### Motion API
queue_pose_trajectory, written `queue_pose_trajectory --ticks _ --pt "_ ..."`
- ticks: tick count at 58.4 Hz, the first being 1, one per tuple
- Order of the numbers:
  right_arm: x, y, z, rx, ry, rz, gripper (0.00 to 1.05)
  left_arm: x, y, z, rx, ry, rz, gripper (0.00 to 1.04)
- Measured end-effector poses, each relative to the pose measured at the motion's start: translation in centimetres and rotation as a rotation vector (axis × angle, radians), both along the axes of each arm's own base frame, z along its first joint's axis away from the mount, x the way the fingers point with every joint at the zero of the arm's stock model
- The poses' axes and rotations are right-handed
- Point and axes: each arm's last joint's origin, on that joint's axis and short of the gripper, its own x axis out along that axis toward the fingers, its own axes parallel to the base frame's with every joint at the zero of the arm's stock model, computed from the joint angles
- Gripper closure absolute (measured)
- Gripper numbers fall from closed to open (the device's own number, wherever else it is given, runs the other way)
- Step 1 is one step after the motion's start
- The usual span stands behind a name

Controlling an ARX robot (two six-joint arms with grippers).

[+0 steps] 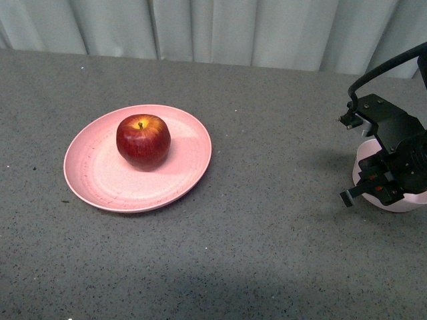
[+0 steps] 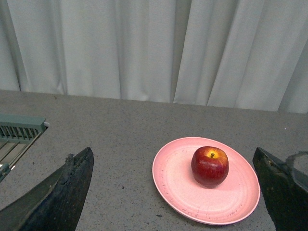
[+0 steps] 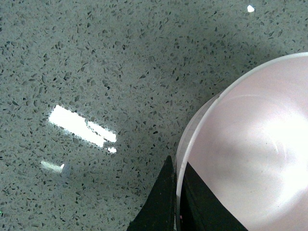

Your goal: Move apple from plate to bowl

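A glossy dark-red apple (image 1: pixel 143 140) (image 2: pixel 210 166) rests on the wide speckled pink plate (image 1: pixel 93 177) (image 2: pixel 178 180) at the left of the grey table. Far to the right sits the pale pink bowl (image 1: pixel 403 200) (image 3: pixel 250 149), mostly hidden behind my right arm in the front view. My right gripper (image 3: pixel 177 185) is shut on the bowl's rim, one finger inside and one outside. My left gripper (image 2: pixel 175 192) hangs open, short of the plate and apart from it; its dark fingers (image 2: pixel 67 187) frame the plate. The left arm is out of the front view.
A pale curtain (image 1: pixel 213 30) hangs behind the table's far edge. Grey speckled tabletop (image 1: pixel 280 200) lies between plate and bowl. A grey-green ribbed fixture (image 2: pixel 19 130) shows at one side of the left wrist view.
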Motion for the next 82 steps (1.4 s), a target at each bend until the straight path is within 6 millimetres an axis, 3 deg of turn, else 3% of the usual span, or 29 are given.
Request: queue_pose_trajectory --ticks 11,20,28,40,56,82 --pt "-0.2 0.9 1.3 0.045 -0.035 0.063 1.04 0.0 0.0 0.0 0.0 0.0 0.0 0.07" --pt "-0.4 3.2 3.8 0.129 -0.095 0.164 1.04 0.0 0.0 0.0 0.0 0.0 0.0 0.07" --pt "0.0 6.8 5.0 0.205 -0.1 0.273 1.04 0.0 0.0 0.0 0.0 0.0 0.0 0.07" --pt "0.8 10.2 4.3 0.264 -0.05 0.315 1.04 0.0 0.0 0.0 0.0 0.0 0.0 0.07" --pt "1.1 12.8 2.9 0.294 0.011 0.323 1.04 0.0 0.0 0.0 0.0 0.0 0.0 0.07" --pt "1.2 14.4 1.5 0.266 0.032 0.322 1.03 0.0 0.0 0.0 0.0 0.0 0.0 0.07"
